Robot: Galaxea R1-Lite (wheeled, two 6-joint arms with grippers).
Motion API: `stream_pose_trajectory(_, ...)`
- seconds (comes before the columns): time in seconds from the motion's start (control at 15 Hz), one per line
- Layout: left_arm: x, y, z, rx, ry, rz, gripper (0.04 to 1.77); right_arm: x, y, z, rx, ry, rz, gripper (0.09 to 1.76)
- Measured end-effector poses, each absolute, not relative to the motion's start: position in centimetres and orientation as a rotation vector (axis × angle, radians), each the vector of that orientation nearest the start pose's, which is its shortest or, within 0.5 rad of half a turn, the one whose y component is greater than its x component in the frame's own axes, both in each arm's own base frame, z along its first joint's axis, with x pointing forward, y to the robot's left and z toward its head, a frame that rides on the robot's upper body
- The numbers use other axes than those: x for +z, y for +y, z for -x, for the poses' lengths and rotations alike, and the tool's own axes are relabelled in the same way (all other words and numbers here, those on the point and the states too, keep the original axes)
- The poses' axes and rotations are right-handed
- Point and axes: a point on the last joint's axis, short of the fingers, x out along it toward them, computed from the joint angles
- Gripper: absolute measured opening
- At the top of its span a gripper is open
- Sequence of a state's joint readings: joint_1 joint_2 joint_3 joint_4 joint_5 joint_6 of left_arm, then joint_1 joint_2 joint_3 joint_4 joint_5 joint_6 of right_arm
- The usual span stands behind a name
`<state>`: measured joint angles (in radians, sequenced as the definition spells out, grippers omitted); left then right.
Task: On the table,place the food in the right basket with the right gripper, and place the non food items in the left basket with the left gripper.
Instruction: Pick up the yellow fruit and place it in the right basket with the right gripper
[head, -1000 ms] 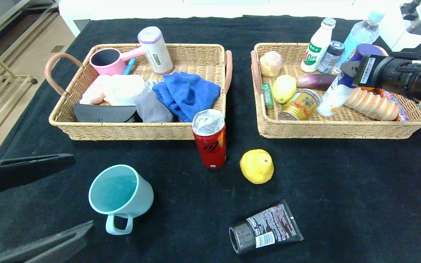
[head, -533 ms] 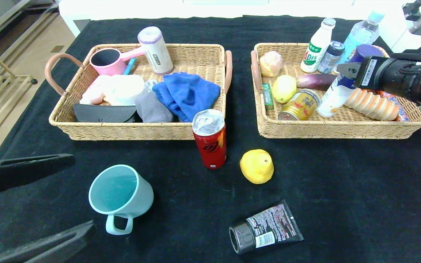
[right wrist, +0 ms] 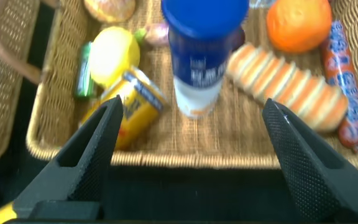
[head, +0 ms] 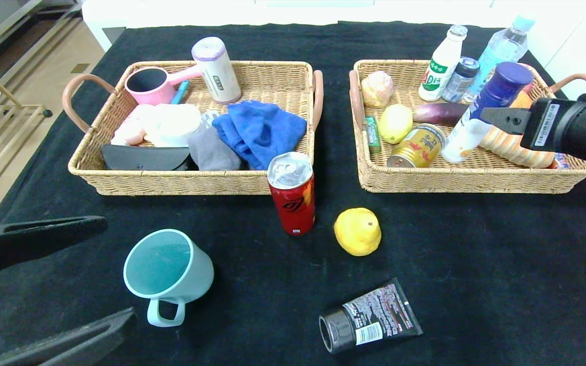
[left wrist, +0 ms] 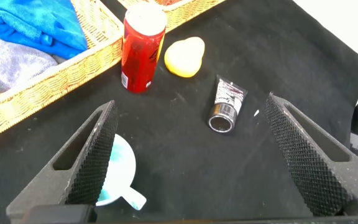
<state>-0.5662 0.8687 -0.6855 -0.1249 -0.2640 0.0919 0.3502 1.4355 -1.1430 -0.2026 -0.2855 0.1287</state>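
Observation:
My right gripper (right wrist: pixel 191 146) is open and empty, hovering over the front edge of the right basket (head: pixel 476 184). Just beyond its jaws a white bottle with a blue cap (head: pixel 476 119) (right wrist: pixel 201 59) stands free in that basket. On the black table lie a red can (head: pixel 291 195), a yellow lemon (head: pixel 357 231), a teal mug (head: pixel 168 269) and a black tube (head: pixel 369 317). At the table's near left my left gripper (head: pixel 116 268) (left wrist: pixel 190 107) is wide open, with the mug (left wrist: pixel 114 171) beside one finger. The left basket (head: pixel 181 184) sits at the back left.
The right basket also holds a yellow can (head: pixel 416 146), a lemon (head: pixel 396 123), a ridged bread roll (head: pixel 519 147), an orange (right wrist: pixel 298 23) and several bottles at its back. The left basket holds a blue cloth (head: pixel 260 129), a pink scoop (head: pixel 148 85) and other items.
My right gripper has opened, let go of the blue-capped bottle and pulled back toward the basket's front right. The bottle stays in the basket. The left arm has not moved.

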Motion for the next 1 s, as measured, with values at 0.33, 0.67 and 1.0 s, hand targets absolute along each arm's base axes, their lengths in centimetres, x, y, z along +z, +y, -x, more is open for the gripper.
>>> stream_pose_trajectory(0.33,26.6,-5.5,-7.5,-0.828,0.02,-0.095,1.72,29.7,7.1,-20.0,0.076,0.18,-0.07,1.68)
stream_pose_trajectory(0.67,26.7,-5.4,-7.5,-0.826,0.018,-0.095,1.72,28.9,8.2,-16.9,0.186,0.283,-0.019,1.69)
stream_pose_trajectory(1.0,26.7,-5.5,-7.6,-0.824,0.017,-0.095,1.72,27.9,10.4,-17.1,0.271,0.333,0.008,1.7)
